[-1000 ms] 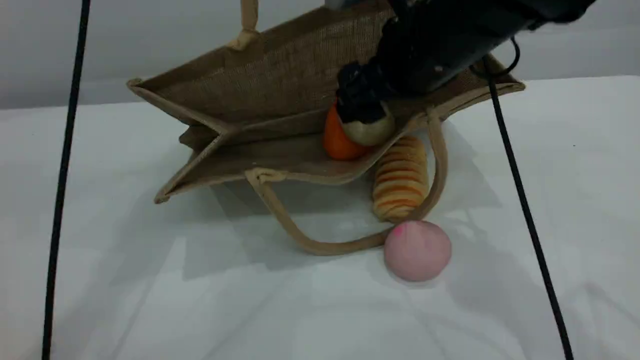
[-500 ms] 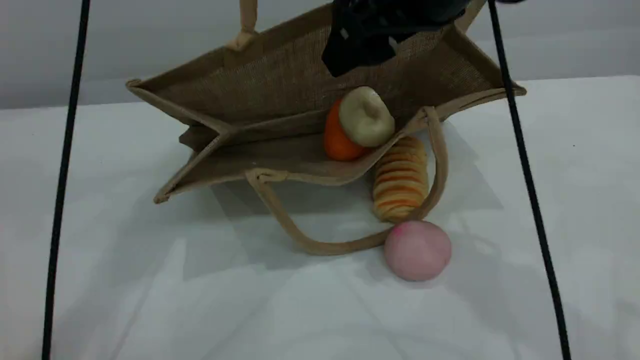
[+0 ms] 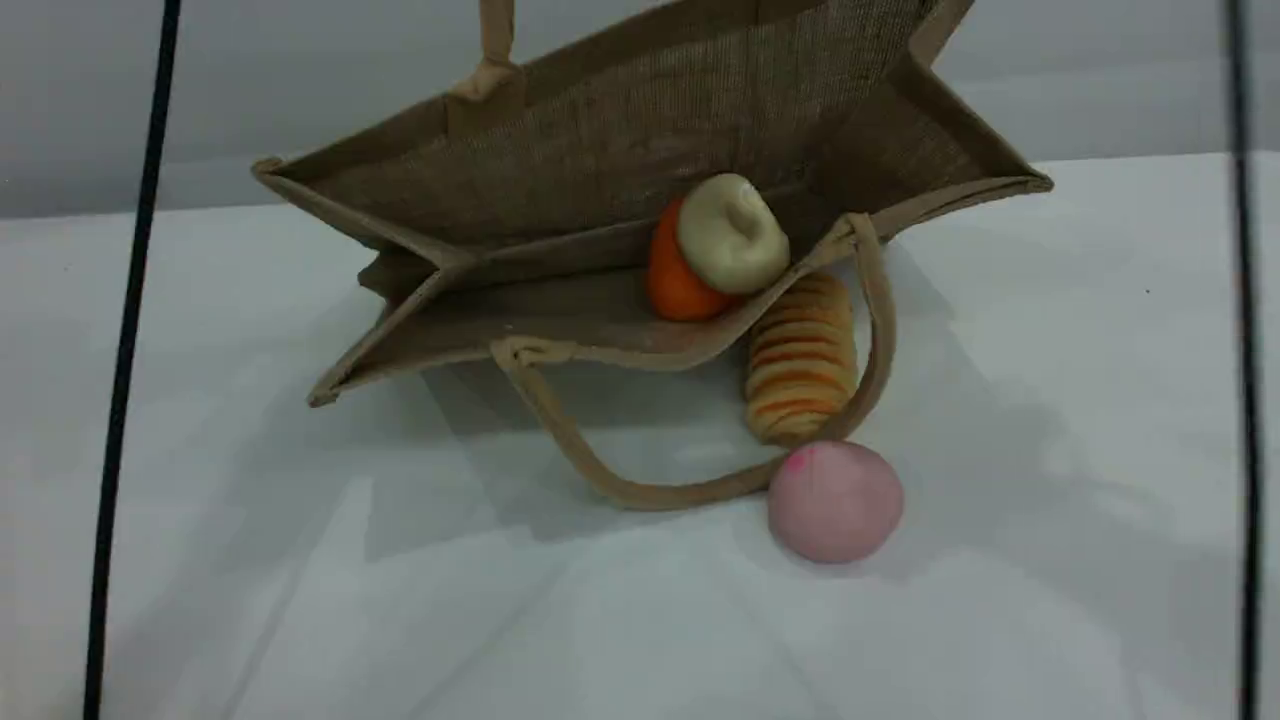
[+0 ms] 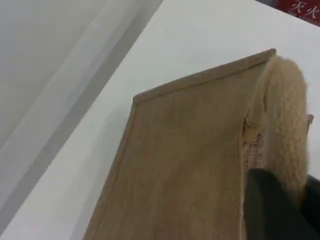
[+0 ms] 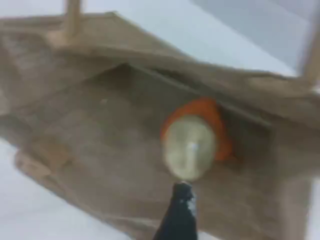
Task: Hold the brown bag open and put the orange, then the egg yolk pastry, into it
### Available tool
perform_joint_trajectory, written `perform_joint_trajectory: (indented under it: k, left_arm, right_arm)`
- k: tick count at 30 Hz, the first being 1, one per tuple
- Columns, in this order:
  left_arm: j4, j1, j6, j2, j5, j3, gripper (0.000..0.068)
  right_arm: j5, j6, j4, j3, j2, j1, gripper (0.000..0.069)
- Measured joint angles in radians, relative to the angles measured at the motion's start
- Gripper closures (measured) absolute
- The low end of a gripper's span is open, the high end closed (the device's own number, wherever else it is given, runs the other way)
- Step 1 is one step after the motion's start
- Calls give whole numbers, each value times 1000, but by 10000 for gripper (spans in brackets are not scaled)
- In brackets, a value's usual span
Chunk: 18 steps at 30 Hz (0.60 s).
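The brown bag (image 3: 600,160) is coarse woven jute, matt and rough, with an open weave showing on its inner walls; its looped handle (image 3: 640,490) is thick, rope-like cloth, fuzzy in the left wrist view. The orange (image 3: 668,280) has a smooth, faintly shiny skin. The egg yolk pastry (image 3: 732,235) looks smooth and slightly shiny. The striped bread roll (image 3: 800,365) is ridged, the pink bun (image 3: 835,500) smooth and matt. The table (image 3: 300,600) is covered in smooth white material with faint creases.
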Motion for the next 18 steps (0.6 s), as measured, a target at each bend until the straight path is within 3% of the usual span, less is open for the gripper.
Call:
perform_joint_trajectory:
  k: [10, 15, 18]
  left_arm:
    - [-3, 0, 14, 0, 0, 0, 589]
    - [-3, 0, 36, 0, 0, 0, 579]
    - [-4, 0, 35, 0, 0, 0, 506]
  right_arm:
    - [0, 72, 8, 0, -108, -241, 107]
    - [4, 71, 11, 0, -108, -261, 107]
    - [7, 71, 12, 0, -108, -261, 107]
